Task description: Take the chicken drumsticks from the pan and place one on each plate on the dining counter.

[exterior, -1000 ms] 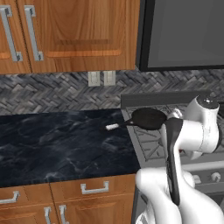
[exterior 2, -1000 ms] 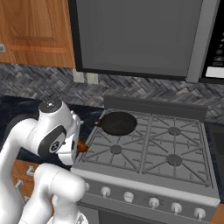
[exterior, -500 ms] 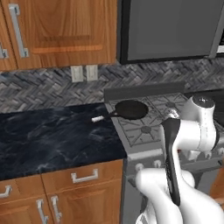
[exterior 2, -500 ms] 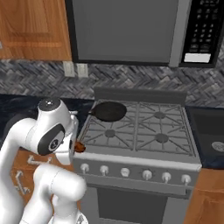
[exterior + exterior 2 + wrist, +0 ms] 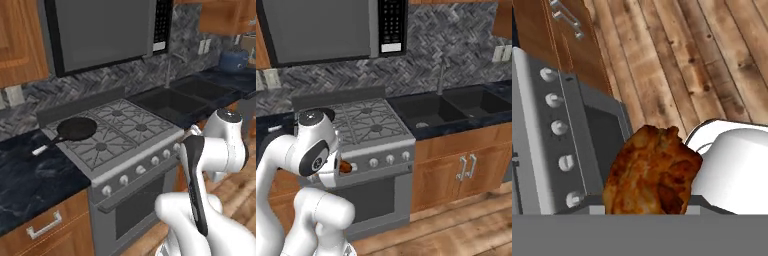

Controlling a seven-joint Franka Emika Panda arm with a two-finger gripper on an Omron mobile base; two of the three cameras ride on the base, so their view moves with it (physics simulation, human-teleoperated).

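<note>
Right now your hand (image 5: 647, 212) grips a chicken drumstick (image 5: 652, 172), thick end up at the bottom middle of the hand view; you cannot see any plate yet.

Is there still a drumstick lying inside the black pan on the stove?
No, in the left base view the pan on the stove shows just its bare dark inside.

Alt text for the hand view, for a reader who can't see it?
An orange-brown roasted chicken drumstick held in the hand fills the lower centre, seen from close up. Behind it on the left is the stove front with a column of round knobs, and wooden floorboards spread across the rest.
</note>
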